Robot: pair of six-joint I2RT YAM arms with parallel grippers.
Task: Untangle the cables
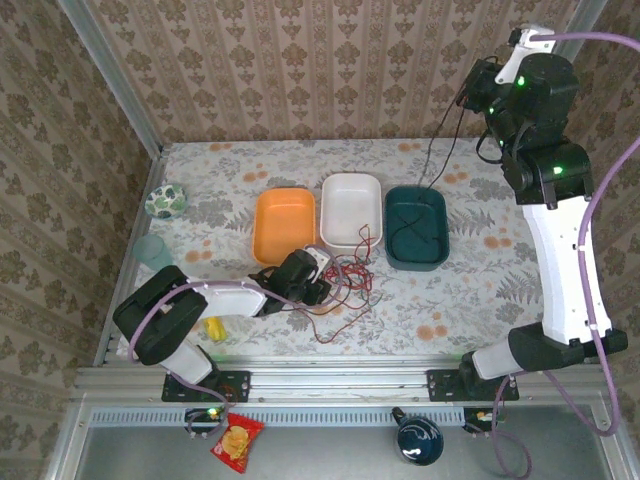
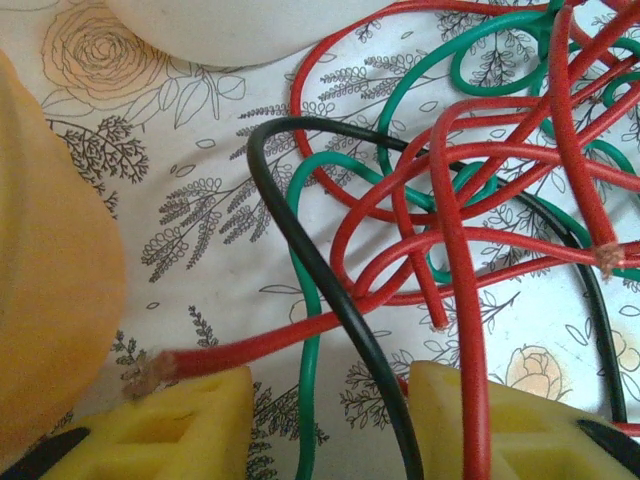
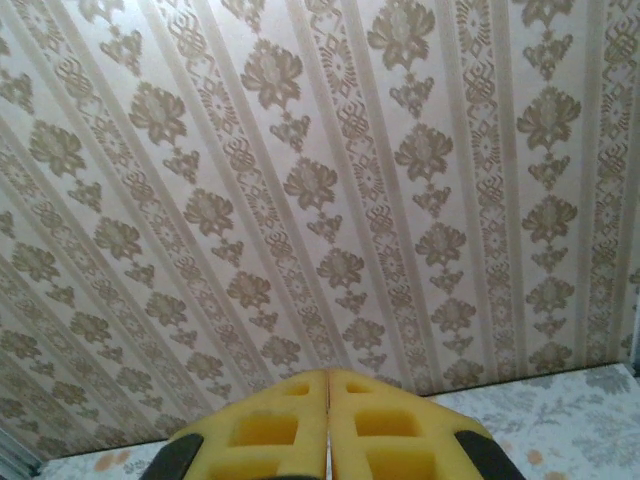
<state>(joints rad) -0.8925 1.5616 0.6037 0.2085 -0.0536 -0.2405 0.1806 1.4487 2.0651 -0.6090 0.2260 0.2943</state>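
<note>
A tangle of cables lies on the floral tablecloth in front of the trays. The red cable (image 1: 357, 268) (image 2: 450, 250) loops over the green one (image 2: 305, 330) and the black one (image 2: 300, 250). My left gripper (image 1: 322, 284) (image 2: 330, 390) lies low at the tangle's left side, open. The black and green strands run between its yellow fingers (image 2: 200, 415), and a red strand crosses the right finger. My right gripper (image 1: 470, 92) (image 3: 328, 385) is raised high at the back right with its pads pressed together. A thin dark cable (image 1: 432, 160) hangs from it down into the teal tray (image 1: 415, 192).
An orange tray (image 1: 262, 215) (image 2: 50, 300) and a white tray (image 1: 350, 180) (image 2: 230, 20) stand beside the teal one. A green patterned ball (image 1: 165, 200), a clear cup (image 1: 153, 250) and a small yellow item (image 1: 213, 328) sit by the left wall.
</note>
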